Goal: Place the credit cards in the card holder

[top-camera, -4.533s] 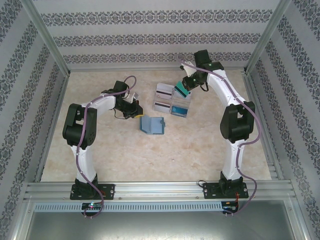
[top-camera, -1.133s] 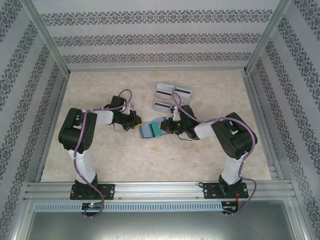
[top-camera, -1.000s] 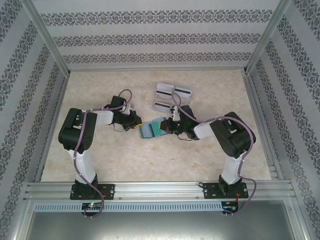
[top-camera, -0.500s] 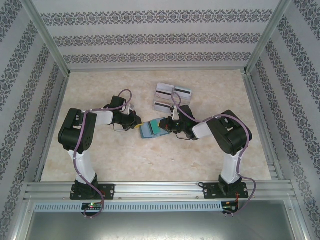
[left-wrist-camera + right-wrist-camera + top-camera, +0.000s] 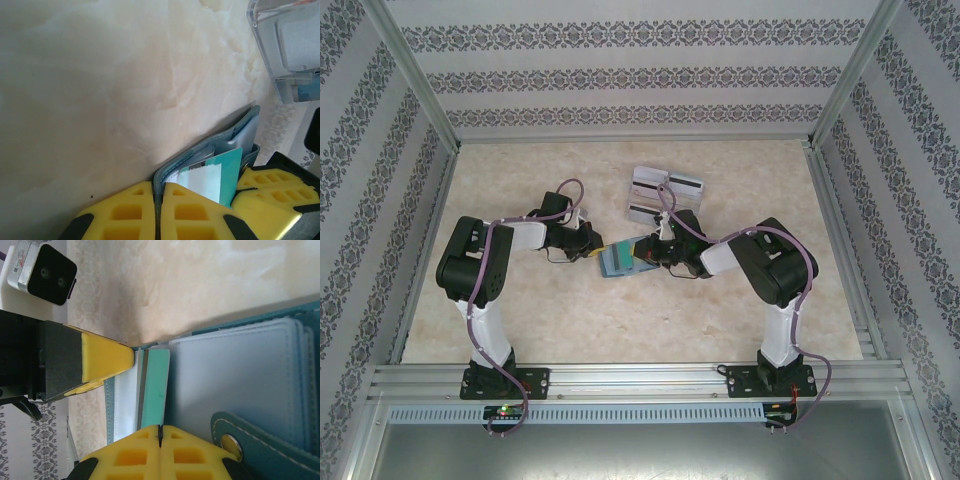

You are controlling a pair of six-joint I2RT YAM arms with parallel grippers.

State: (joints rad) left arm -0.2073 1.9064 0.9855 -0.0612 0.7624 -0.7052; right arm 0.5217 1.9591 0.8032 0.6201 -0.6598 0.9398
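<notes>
Left jaws pinched on card holder [image 5: 220, 145] edge — slate-blue, soft, open; right jaws clamped on teal card [image 5: 154, 385].

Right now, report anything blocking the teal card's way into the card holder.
Nothing visible: the teal card, pinched by the right gripper, sits partly inside the card holder; the left gripper clamps its flap alongside.
</notes>
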